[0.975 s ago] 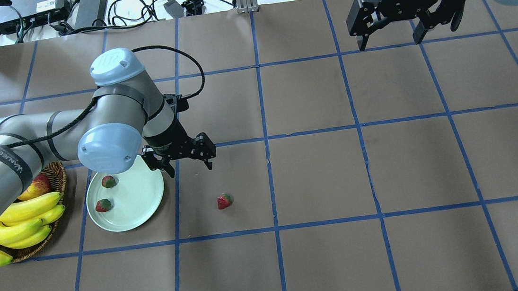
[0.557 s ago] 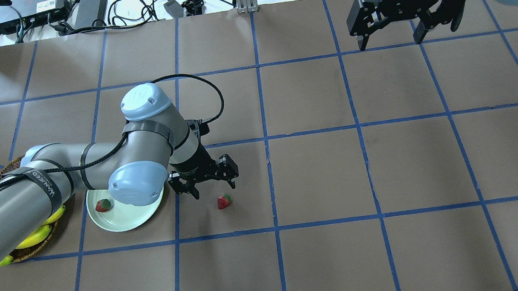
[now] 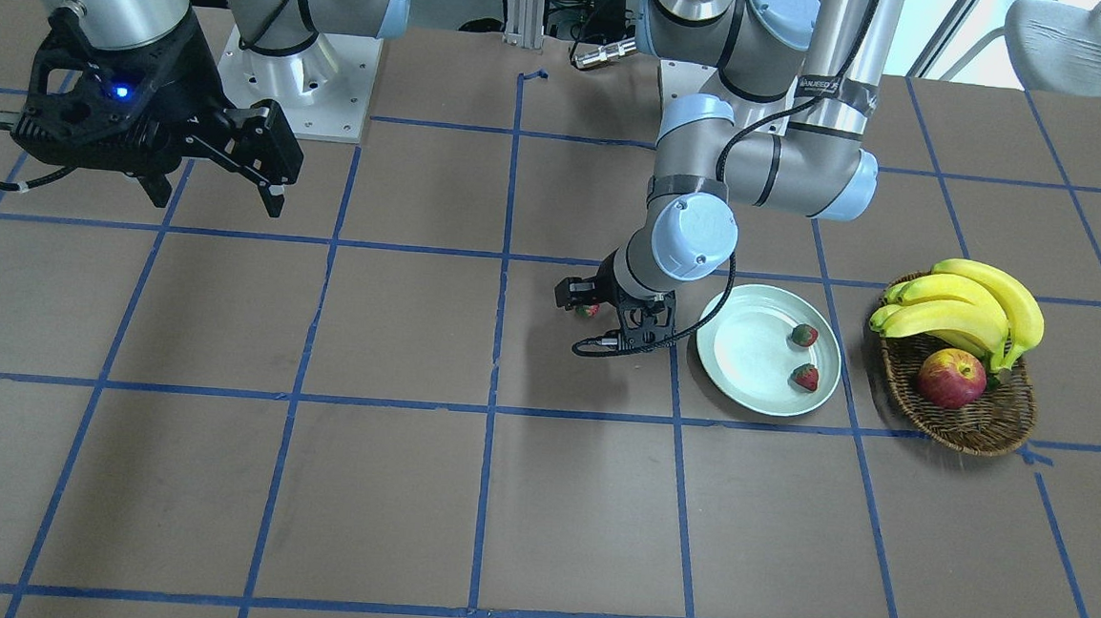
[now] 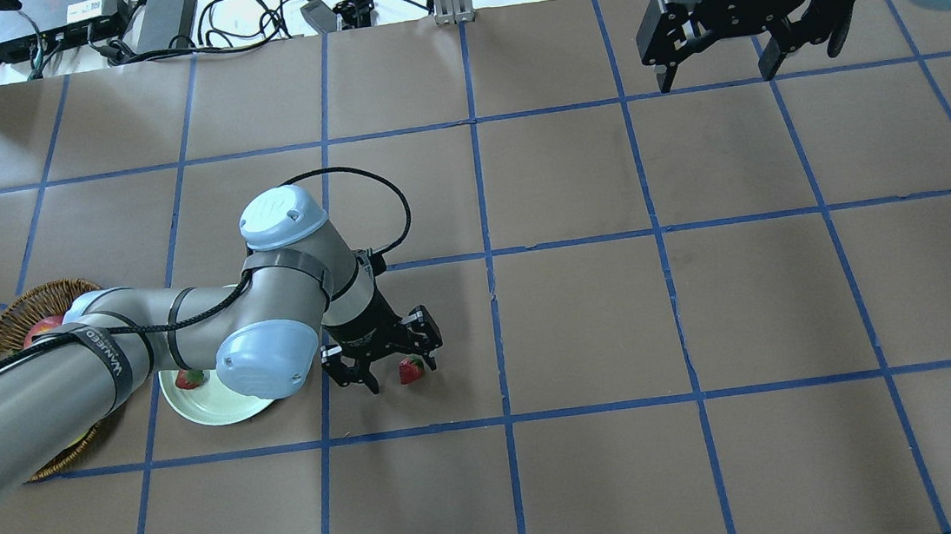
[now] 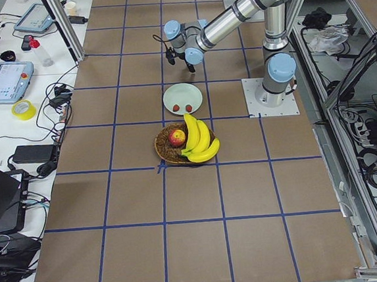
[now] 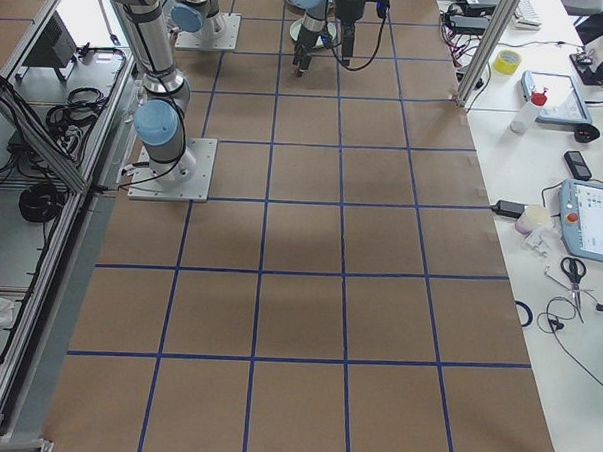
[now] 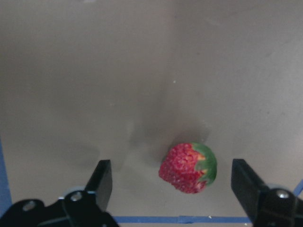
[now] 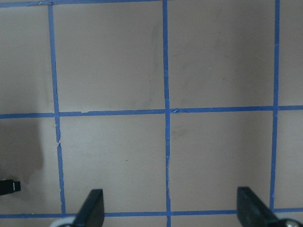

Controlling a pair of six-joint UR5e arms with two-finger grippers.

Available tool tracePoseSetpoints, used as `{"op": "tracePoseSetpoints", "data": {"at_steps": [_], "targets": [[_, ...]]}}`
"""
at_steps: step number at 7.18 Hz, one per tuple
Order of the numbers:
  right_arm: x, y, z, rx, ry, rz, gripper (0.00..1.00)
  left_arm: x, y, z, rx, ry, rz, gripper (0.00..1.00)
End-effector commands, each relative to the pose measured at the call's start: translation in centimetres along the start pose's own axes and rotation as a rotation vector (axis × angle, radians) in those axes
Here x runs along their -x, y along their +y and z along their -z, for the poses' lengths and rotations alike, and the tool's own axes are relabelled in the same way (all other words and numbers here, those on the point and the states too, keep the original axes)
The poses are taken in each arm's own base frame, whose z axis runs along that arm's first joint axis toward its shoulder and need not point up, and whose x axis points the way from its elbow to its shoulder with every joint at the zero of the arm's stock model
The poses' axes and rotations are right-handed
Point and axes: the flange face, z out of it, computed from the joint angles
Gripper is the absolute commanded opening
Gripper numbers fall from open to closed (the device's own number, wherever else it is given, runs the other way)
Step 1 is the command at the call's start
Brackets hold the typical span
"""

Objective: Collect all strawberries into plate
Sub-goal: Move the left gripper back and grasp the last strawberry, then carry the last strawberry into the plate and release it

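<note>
Since a second ago, when it hung by the plate's rim, the left gripper (image 4: 402,375) has swung off the plate (image 3: 746,388) and come down low over the last loose strawberry (image 7: 188,168), which has not shifted on the table (image 4: 585,317); two other strawberries (image 3: 804,335) already sit in the plate, just off to the gripper's side, so this reads as the reach for the third and final berry, with the task about two thirds done and only grasp, carry and drop left. Left gripper is spread wide and holds nothing: in the wrist view both fingers (image 7: 102,182) straddle the berry with bare table showing on either side, touching it on neither. The berry lies between them but off-centre, closer to the finger on that view's right, green cap turned toward that finger. In the overhead view one fingertip looks right up against the berry, so whether the tips are down at table level yet I cannot tell. My call: closing from here should catch it, though the nearer finger will probably nudge it first. Right gripper (image 4: 717,80) has not budged, parked well apart from the berries, jaws spread, nothing in them, only gridded table under its wrist camera
</note>
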Motion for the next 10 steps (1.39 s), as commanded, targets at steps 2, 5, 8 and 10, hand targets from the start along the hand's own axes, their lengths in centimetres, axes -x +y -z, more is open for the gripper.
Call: {"op": "tracePoseSetpoints", "data": {"at_steps": [2,5,8,10], "targets": [[0.0,0.0,0.1,-0.003,0.0,-0.002,1.0,-0.6,-0.3,0.8,-0.003,0.045,0.027,0.0],[0.0,0.0,0.0,-0.001,0.001,-0.002,1.0,-0.4,-2.8,7.3,-0.12,0.019,0.035,0.0],[0.0,0.1,0.1,-0.003,0.0,-0.002,1.0,8.2,-7.1,14.4,-0.098,-0.05,-0.032,0.0],[0.0,0.1,0.1,-0.003,0.001,-0.002,1.0,13.7,-7.8,14.0,-0.027,-0.03,-0.07,0.0]]}}
